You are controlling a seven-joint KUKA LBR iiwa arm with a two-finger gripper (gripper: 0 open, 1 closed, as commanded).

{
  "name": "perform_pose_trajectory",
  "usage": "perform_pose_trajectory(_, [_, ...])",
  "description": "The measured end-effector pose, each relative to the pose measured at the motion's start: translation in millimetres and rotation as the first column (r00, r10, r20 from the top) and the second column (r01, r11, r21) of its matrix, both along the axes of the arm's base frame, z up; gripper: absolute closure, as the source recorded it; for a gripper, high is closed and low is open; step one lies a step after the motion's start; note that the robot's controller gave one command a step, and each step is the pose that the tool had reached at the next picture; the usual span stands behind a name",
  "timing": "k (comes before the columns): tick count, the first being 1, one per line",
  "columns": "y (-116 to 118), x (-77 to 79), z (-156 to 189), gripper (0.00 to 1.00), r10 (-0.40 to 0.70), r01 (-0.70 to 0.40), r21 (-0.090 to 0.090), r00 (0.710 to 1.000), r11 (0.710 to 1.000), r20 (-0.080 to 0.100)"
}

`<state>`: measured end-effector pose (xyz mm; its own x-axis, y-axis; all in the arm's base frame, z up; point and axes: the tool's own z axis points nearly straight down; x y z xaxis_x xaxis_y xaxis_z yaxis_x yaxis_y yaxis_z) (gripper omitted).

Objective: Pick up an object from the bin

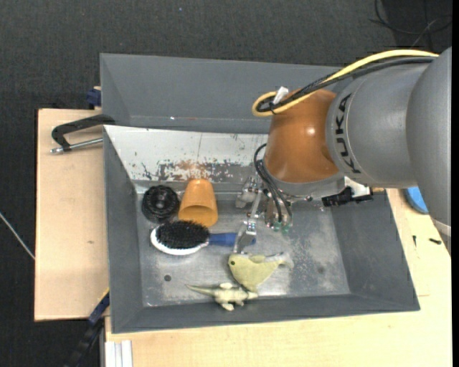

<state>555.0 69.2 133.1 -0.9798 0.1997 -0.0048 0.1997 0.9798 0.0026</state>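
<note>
The gripper point(264, 218) is hanging low at the centre of the bin point(351, 247), just beside the blue-handled hairbrush point(181, 236) and near the pale green toy point(252, 271); jaw state cannot be determined

Dark, speckled carpet point(215, 29) spreads behind the grey bin point(215, 82), beyond its far edge and out past its left side. Black cables point(405, 18) loop across the floor off the far right corner, a thin pale wire point(16, 233) trails at left, and light glares bright off the bin's back wall.
</note>
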Motion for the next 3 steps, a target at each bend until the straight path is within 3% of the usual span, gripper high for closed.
perform_pose_trajectory(1, [10.4,-0.1,-59.5,0.0,-0.009,0.009,0.0,1.0,1.0,-0.002])
perform_pose_trajectory(2, [10.2,1.9,-56.2,1.0,-0.009,0.009,0.001,1.0,1.0,0.005])
perform_pose_trajectory(3, [-5.0,-2.9,77.8,1.0,0.023,-0.023,0.0,1.0,1.0,0.006])
